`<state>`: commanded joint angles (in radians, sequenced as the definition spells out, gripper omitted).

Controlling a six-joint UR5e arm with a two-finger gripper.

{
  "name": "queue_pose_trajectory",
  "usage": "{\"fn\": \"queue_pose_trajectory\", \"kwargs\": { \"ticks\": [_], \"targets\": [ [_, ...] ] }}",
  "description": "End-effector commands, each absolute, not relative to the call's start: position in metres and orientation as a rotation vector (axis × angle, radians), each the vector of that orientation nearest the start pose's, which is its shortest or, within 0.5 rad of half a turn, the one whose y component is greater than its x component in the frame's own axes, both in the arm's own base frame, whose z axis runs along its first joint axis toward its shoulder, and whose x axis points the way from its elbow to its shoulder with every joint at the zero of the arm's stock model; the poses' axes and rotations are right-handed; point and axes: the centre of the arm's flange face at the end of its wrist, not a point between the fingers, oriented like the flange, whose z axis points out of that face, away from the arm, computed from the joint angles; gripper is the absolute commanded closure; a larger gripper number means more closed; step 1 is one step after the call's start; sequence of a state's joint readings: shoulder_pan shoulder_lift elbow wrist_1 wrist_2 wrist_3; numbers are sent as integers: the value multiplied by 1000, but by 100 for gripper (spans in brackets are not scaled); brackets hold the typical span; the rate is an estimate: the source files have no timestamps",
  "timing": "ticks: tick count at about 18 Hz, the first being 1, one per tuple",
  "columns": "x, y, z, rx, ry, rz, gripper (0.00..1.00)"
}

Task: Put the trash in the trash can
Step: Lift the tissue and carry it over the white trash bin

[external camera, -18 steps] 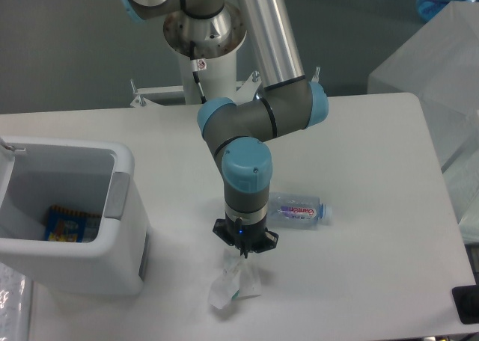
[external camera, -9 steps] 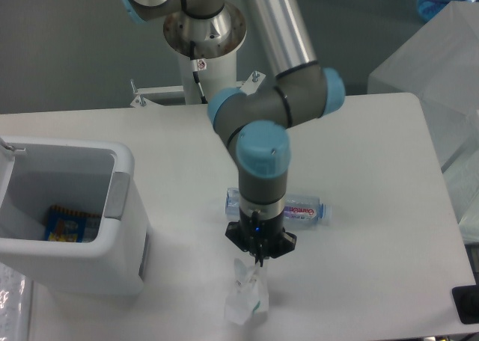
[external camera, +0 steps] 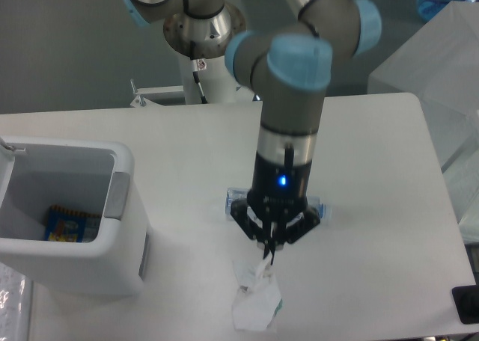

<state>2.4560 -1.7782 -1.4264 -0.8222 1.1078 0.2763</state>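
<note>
Wrapper [external camera: 254, 303] hung pinched at its top in my gripper [external camera: 271, 257], fingers closed on it, above the table [external camera: 389, 206]. Bottle [external camera: 238, 202] lay behind my wrist. Trash can [external camera: 67, 221] stood well apart, far left.

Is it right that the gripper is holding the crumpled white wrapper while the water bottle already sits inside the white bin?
Not quite. The gripper does hold the wrapper, but the camera view shows the water bottle lying on the table behind the arm, not in the bin.
</note>
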Motion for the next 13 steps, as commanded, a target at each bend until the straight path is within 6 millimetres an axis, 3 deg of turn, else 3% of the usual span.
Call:
{"fn": "queue_pose_trajectory", "kwargs": {
  "ticks": [3, 6, 9, 13],
  "targets": [
    [-319, 509, 577, -2263, -465, -29, 100],
    [-267, 506, 596, -2255, -386, -38, 100],
    [-221, 508, 594, -2274, -290, -57, 100],
    [-172, 529, 577, -2318, -118, -90, 100]
  ]
}}
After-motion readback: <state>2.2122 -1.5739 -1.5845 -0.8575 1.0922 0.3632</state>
